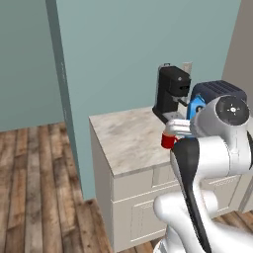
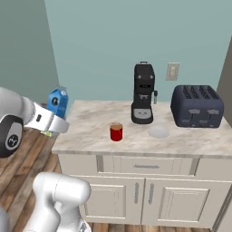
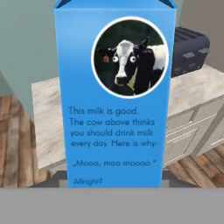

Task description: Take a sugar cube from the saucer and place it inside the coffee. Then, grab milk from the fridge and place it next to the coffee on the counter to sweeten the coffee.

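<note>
Left base view: behind the arm on its left, looks forward and down across the desk (image 1: 128, 138) from its left end, mid-distance; arm fills the lower right of frame. Right base view: behind the arm on its right, faces the desk front nearly square-on, a bit farther back; arm at left edge. Both share the desk top, coffee machine (image 2: 143, 94), toaster (image 2: 196, 106), mug (image 2: 116, 132). Hand view: very near, milk (image 3: 114, 96) fills frame centre, desk and toaster behind at upper right.

One milk carton (image 2: 58, 102), one red mug (image 2: 116, 132), one saucer (image 2: 158, 132). One coffee machine (image 2: 143, 94), one toaster (image 2: 196, 106), one wall outlet (image 2: 172, 71).
</note>
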Tool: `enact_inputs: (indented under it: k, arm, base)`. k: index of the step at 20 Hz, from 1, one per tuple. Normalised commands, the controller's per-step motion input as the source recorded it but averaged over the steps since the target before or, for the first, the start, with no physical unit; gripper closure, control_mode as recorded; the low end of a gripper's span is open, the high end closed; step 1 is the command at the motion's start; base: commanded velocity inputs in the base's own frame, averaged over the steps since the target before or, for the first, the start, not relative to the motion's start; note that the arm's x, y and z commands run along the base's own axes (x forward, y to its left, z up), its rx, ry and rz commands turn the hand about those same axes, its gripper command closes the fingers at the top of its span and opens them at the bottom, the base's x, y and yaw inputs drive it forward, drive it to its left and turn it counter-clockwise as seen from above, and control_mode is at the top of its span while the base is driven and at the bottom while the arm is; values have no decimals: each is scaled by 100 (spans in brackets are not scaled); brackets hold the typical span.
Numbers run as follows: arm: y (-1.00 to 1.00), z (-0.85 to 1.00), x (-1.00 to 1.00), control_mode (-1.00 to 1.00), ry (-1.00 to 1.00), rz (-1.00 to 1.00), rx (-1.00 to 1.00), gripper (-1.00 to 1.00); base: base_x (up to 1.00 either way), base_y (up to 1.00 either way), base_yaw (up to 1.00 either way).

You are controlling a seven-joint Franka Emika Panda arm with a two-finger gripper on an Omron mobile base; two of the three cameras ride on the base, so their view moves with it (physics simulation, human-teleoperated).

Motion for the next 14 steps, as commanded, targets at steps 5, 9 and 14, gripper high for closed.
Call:
enact_inputs:
  k: [5,9,14]
  arm:
    - [18,-36,37,-100,4,-41,-2,100]
    - [16,-31,56,-100,2,-37,-7,100]
    - [3,-14,58,-100,1,-19,-9,100]
  base:
    - [0,0,0]
    - [0,0,0]
    - [0,0,0]
